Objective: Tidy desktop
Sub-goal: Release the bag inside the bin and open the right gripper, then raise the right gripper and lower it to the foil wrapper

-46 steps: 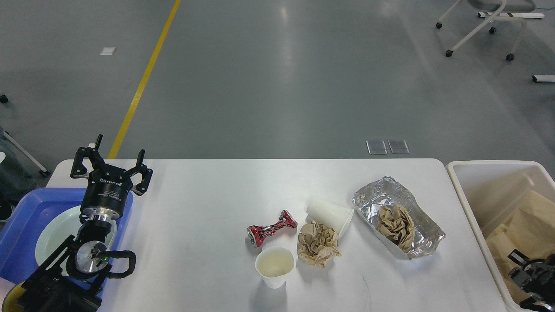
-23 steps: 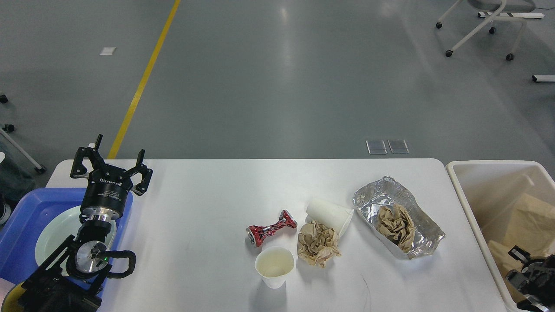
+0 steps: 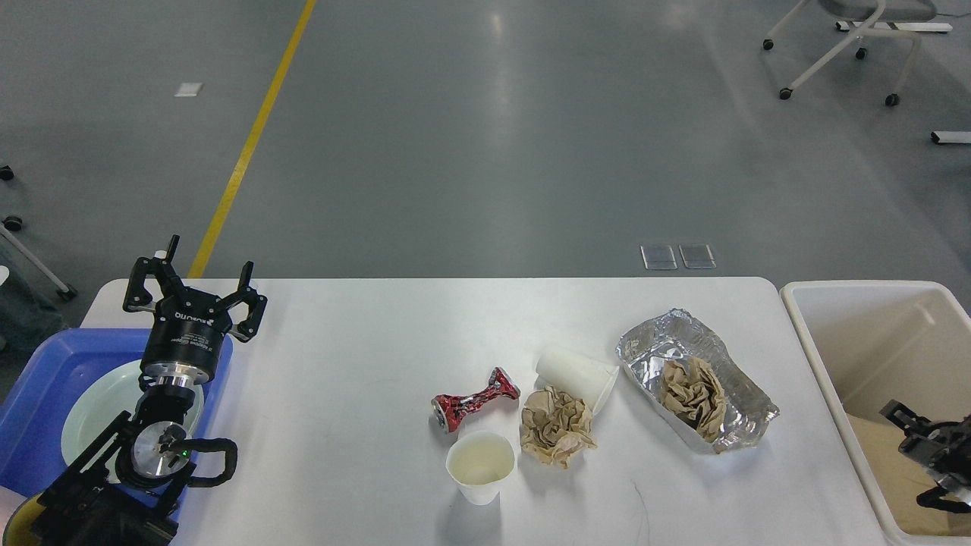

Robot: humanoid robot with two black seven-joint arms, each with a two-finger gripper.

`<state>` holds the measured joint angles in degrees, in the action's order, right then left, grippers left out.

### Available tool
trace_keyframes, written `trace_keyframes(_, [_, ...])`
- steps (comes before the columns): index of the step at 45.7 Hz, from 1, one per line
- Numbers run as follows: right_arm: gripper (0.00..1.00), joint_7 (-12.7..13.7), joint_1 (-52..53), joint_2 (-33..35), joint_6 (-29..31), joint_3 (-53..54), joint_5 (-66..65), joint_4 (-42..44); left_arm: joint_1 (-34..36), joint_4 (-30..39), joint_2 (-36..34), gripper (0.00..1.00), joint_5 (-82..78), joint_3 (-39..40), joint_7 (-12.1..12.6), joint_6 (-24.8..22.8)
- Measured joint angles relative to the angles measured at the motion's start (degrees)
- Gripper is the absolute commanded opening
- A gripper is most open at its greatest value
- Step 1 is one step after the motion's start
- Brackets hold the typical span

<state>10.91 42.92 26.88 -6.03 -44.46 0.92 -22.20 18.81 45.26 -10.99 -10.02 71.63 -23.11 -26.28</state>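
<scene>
Litter sits on the desktop [image 3: 364, 356]: 2 paper cups, 1 upright [image 3: 479, 467] and 1 tipped [image 3: 578, 375], beside a crushed red can [image 3: 475, 400]. Left gripper [image 3: 194, 286] hovers spread above the blue tray [image 3: 34, 394]. Right gripper [image 3: 927, 462] hangs over the bin [image 3: 850, 379]; its state I cannot tell.

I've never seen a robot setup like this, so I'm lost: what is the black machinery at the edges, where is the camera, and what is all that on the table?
The camera sits in the robot's head, looking down. The black parts are its two arms. The left gripper hangs open and empty above a blue tray holding a plate. The right gripper is over the cream bin; its fingers are too unclear to judge. On the desktop lie a crushed red can, an upright paper cup, a tipped cup, crumpled brown paper and a foil container with more paper.
</scene>
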Motion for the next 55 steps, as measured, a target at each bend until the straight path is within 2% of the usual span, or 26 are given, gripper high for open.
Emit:
trace_keyframes(9, [1.0, 0.23, 15.37, 7.19, 5.21, -1.8, -12.01, -16.82, 0.0, 0.0, 0.01, 0.96, 0.0, 0.0, 0.0, 0.0])
trace_keyframes(17, [1.0, 0.26, 32.61, 11.53, 14.56, -7.92, -17.46, -30.6, 0.0, 0.0, 0.0, 0.96, 0.0, 0.0, 0.0, 0.0])
trace_keyframes(30, [1.0, 0.27, 56.78, 6.97, 41.33, -15.22, -15.88, -42.11, 0.0, 0.0, -0.04, 0.96, 0.0, 0.0, 0.08, 0.0])
trace_keyframes(35, [1.0, 0.35, 66.89, 1.72, 49.19, -20.48, -10.61, -46.69, 0.0, 0.0, -0.01, 0.96, 0.0, 0.0, 0.07, 0.0])
trace_keyframes(42, [1.0, 0.36, 81.01, -5.73, 52.86, -28.49, 1.07, -53.95, 0.0, 0.0, 0.01, 0.96, 0.0, 0.0, 0.01, 0.0])
trace_keyframes(55, [1.0, 0.35, 100.02, -9.21, 52.39, -29.5, 5.83, -67.83, -0.01, 0.0, 0.01, 0.96, -0.04, 0.0, -0.01, 0.0])
